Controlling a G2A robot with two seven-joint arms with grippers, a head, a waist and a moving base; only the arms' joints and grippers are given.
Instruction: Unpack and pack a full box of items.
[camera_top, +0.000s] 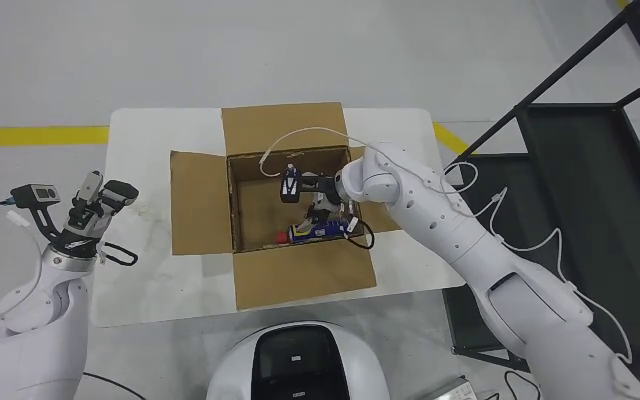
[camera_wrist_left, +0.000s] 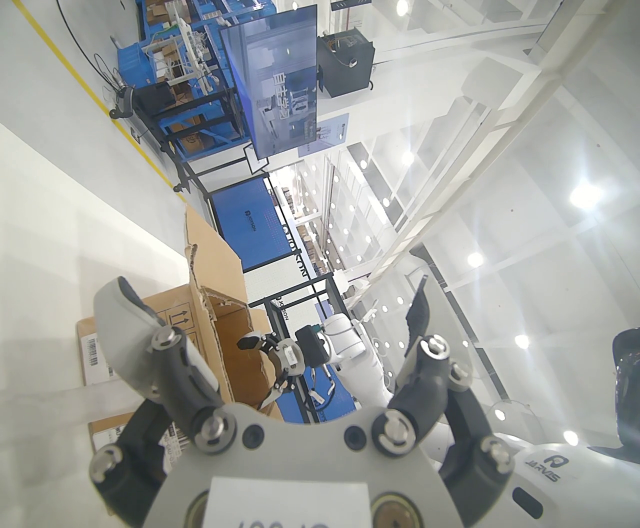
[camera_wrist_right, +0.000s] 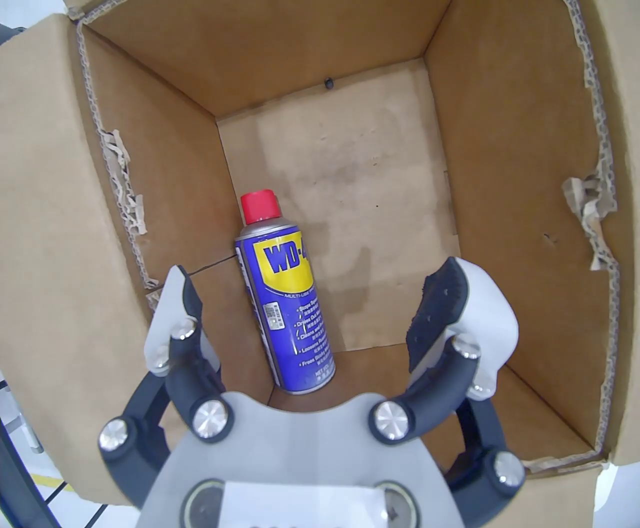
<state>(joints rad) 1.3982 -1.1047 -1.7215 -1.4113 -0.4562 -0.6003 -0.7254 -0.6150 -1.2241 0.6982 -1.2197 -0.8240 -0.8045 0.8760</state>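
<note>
Right pincer (camera_wrist_right: 310, 277) — wide apart, empty — hangs inside box (camera_wrist_right: 525, 200), near spray can (camera_wrist_right: 287, 305).

A plain brown cardboard box (camera_top: 205, 215), paler where its edges are torn, stands on a white table (camera_top: 150, 160). Inside the box, a deep blue can (camera_wrist_right: 287, 305) carries a yellow panel with blue lettering, white small print and a bright red cap (camera_wrist_right: 260, 205). Inside the box, the right gripper (camera_wrist_right: 312, 277) shows white finger shells, black pads pitted with dots and a silver-grey plate. The left gripper (camera_wrist_left: 265, 300), off to the box's side, wears the same white, black and silver. Either side of the box, a yellow line (camera_top: 50, 135) crosses the grey floor (camera_top: 300, 50), and a black rack (camera_top: 570, 150) stands by the box.
</note>
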